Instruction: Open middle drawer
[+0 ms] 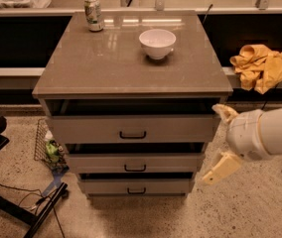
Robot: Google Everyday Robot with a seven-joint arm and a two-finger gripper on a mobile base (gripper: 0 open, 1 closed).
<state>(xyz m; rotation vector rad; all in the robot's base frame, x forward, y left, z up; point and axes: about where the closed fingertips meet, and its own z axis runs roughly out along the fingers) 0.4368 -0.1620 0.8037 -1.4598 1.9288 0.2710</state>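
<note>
While pincer point(220, 141) hangs, right of middle drawer point(171, 162)

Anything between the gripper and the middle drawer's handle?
No. In the camera view the gripper hangs open just right of the cabinet. Only the bare front of the middle drawer runs from there to its handle.

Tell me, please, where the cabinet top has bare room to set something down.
The cabinet top is bare across its front half, before the can and white bowl. Right of the middle drawer, the end effector crowds the space.
</note>
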